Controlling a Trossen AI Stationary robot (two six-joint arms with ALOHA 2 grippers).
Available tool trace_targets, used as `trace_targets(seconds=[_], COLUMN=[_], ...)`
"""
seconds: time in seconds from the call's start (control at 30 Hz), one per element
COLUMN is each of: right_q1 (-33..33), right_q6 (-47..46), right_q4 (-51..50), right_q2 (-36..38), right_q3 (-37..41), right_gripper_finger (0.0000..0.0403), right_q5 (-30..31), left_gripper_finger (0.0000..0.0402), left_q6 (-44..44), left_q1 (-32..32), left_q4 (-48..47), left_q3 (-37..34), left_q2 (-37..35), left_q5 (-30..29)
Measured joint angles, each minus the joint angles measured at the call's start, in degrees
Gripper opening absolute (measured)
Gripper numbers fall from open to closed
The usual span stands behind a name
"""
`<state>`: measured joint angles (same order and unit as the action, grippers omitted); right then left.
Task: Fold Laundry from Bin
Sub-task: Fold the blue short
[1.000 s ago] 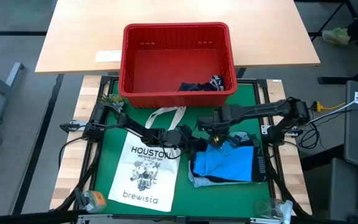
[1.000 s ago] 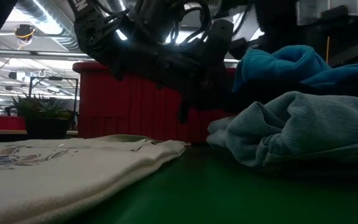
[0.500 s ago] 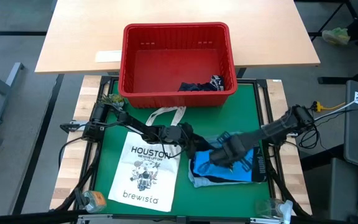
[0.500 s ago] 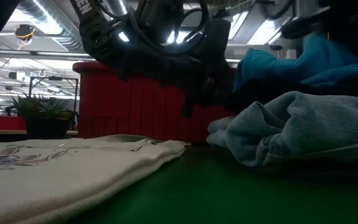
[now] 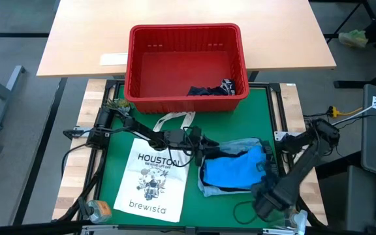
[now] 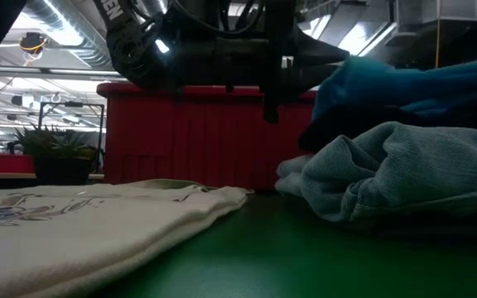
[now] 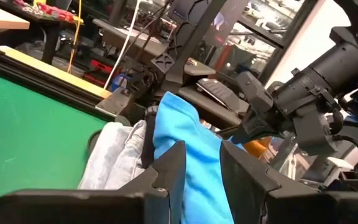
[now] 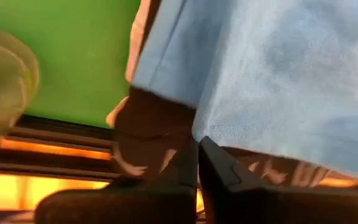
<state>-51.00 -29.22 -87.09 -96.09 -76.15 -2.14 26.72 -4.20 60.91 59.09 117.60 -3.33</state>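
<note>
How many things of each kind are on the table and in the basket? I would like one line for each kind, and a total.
Red bin: 1
White tote bag: 1
Garments in the pile on the green mat: 3 visible, a bright blue one, a black one and a light blue denim one
Dark garment in the bin: 1
Total: 6

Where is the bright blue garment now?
In the high view, the bright blue garment lies on the green mat's right half, atop a light blue denim shirt, right of the tote bag.
</note>
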Motion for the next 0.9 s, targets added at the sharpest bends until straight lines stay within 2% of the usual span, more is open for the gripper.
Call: trace_targets(seconds=[0.13, 0.27, 0.5, 0.9], right_q1=[-4.37, -6.56, -6.76, -6.74], right_q6=[-10.07, -14.04, -14.0, -9.32], right_q4=[0.87, 4.77, 11.22, 6.67], right_q2=[0.0, 0.0, 0.0, 0.0], right_q3=[0.2, 0.2, 0.2, 0.2], right_gripper_finger=[0.0, 0.0001, 0.0002, 0.0003], right_q5=[0.03, 0.07, 1.13, 6.97], left_gripper_finger=[0.0094, 0.0094, 0.0094, 0.0094], left_q6=[0.01, 0.05, -0.31, -0.42], left_q1=[0.11, -0.03, -2.56, -3.33], left_q4=[0.04, 0.07, 0.26, 0.28], left_q3=[0.0, 0.0, 0.0, 0.0], left_q2=[0.0, 0.0, 0.0, 0.0], left_q5=[0.45, 3.01, 4.55, 4.35])
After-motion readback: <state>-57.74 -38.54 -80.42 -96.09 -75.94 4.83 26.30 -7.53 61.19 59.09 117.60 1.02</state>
